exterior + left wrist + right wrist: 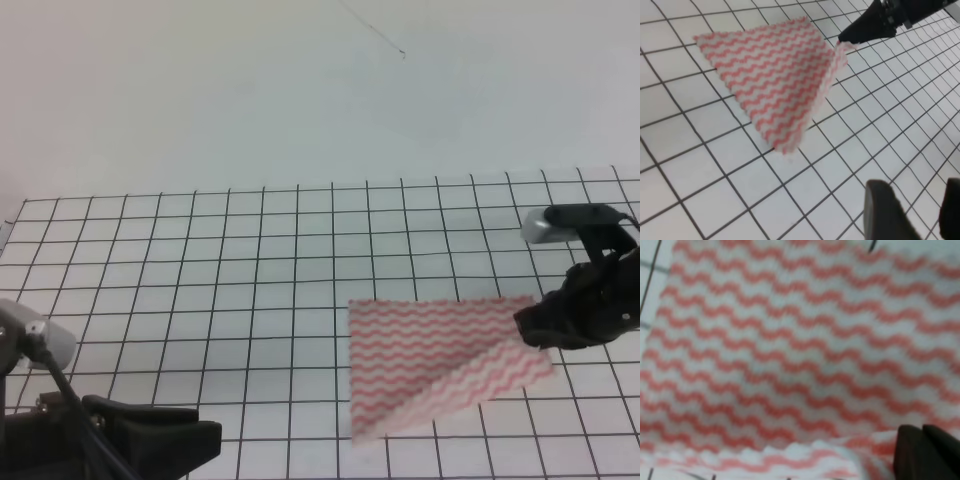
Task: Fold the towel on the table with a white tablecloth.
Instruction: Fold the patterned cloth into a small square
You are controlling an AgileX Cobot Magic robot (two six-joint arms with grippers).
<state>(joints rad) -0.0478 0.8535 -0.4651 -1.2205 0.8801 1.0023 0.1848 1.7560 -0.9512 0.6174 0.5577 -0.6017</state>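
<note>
Exterior high view: we see the towel (430, 355) at lower right of the frame on the white tablecloth (200, 260), one layer folded over.
Right gripper (530, 325): clenched on the towel's right corner, lifting it off the table (120, 300).
Left gripper (912, 210): we see it released, fingers (880, 210) apart, low in the left wrist frame, well apart from the towel.
Right wrist view: stripes fill our frame, blurred.

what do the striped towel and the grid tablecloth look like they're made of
The towel: thin, soft, matte fabric, possibly a nonwoven wipe cloth; it drapes limply where the right gripper lifts its corner. The white tablecloth: smooth flat sheet with a printed black grid and little sheen; cloth or vinyl, I cannot tell which.
</note>
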